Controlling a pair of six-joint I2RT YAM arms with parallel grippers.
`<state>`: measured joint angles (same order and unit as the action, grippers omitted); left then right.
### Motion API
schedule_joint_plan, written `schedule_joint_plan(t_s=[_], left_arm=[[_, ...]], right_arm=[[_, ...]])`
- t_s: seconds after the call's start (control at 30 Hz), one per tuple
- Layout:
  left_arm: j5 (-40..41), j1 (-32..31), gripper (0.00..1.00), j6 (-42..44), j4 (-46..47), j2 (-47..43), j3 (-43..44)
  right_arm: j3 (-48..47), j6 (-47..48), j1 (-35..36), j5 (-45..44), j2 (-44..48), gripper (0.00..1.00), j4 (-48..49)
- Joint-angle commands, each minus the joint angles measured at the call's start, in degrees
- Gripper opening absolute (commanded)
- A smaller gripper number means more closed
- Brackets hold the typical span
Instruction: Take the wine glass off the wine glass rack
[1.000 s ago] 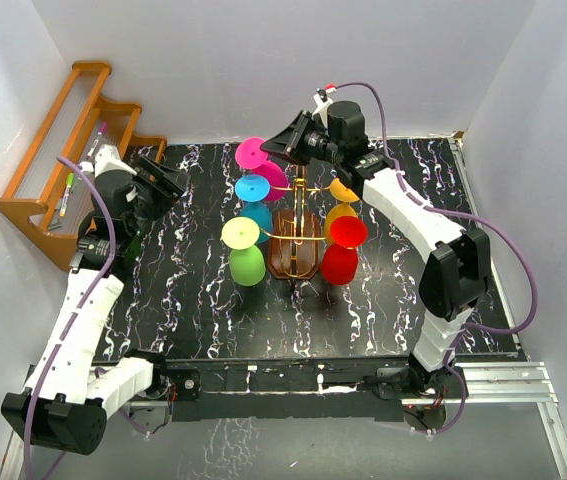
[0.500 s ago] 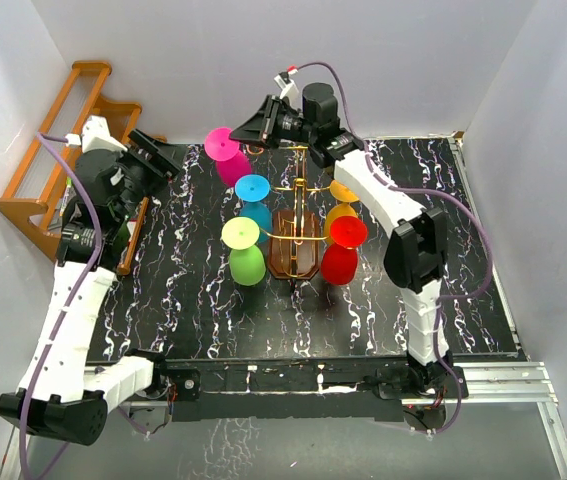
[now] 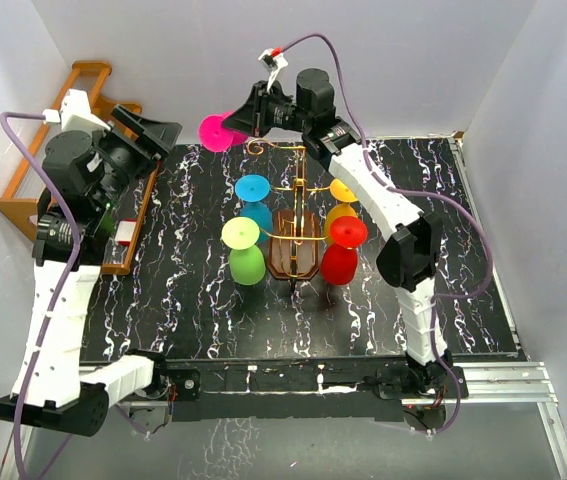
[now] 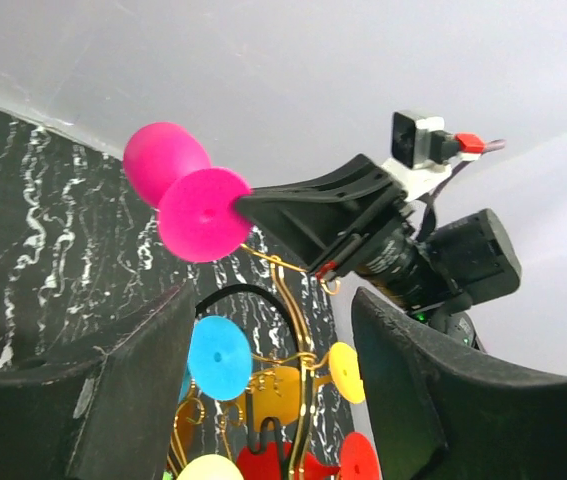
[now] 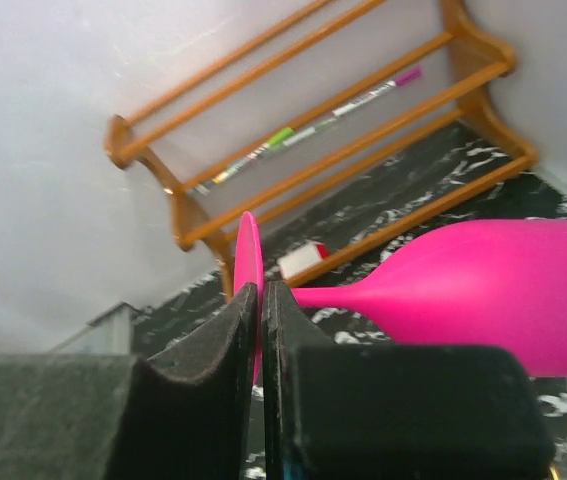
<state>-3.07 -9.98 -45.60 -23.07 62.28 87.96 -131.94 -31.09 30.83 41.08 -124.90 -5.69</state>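
My right gripper point(image 3: 246, 118) is shut on the round foot of a pink wine glass point(image 3: 215, 132) and holds it in the air left of the rack's top, clear of the wire arms. In the right wrist view the pads point(image 5: 238, 330) pinch the pink foot edge-on and the pink wine glass's bowl point(image 5: 503, 290) lies to the right. The wine glass rack point(image 3: 295, 215) has a dark oval base and gold wire arms, with blue, yellow-green, orange and red glasses hanging on it. My left gripper point(image 3: 163, 130) is open and empty, raised at the far left, facing the rack.
An orange-brown slatted shelf point(image 3: 53, 160) with pens stands along the left wall. A small red and white block point(image 3: 121, 236) lies by it. The black marbled tabletop point(image 3: 203, 300) spreads round the rack, and white walls close in on three sides.
My right gripper has pulled the pink glass off the rack, up and to the left. My left arm has risen and turned toward the rack.
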Motion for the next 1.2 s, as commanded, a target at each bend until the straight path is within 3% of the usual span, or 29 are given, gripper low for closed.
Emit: schedule_joint_plan(t_s=[0.0,0.1,0.27,0.4,0.53,0.7,0.97,1.17], left_arm=[[-9.5,-0.1,0.59,-1.8,-0.2,4.0,6.0],[-17.6,-0.1,0.57,-3.7,1.0,8.3,10.5],[-30.3,-0.1,0.55,-8.9,5.1,14.9,16.0],[-36.3,-0.1,0.54,-15.9,9.9,18.1,15.8],[-44.3,-0.1,0.51,-22.6,13.5,22.5,17.6],[-50.7,-0.1,0.55,-26.1,13.8,24.9,19.1],[-60.1,-0.1,0.61,-30.4,14.6,24.1,13.4],[-61.7,-0.1,0.67,-30.3,14.5,22.5,9.1]], right_arm=[[-3.3,22.0,1.9,-6.4,8.0,0.08,-7.4],[4.3,32.4,3.0,-12.5,16.1,0.08,-6.1],[35.4,53.5,5.9,-22.9,37.3,0.08,13.6],[49.0,66.9,7.1,-23.5,47.0,0.08,17.4],[54.4,77.2,9.8,-26.6,51.8,0.08,15.3],[58.7,85.7,12.3,-32.3,54.3,0.08,16.1],[61.0,92.0,14.0,-35.2,53.9,0.08,17.5],[61.5,93.1,14.5,-34.8,53.5,0.08,20.2]])
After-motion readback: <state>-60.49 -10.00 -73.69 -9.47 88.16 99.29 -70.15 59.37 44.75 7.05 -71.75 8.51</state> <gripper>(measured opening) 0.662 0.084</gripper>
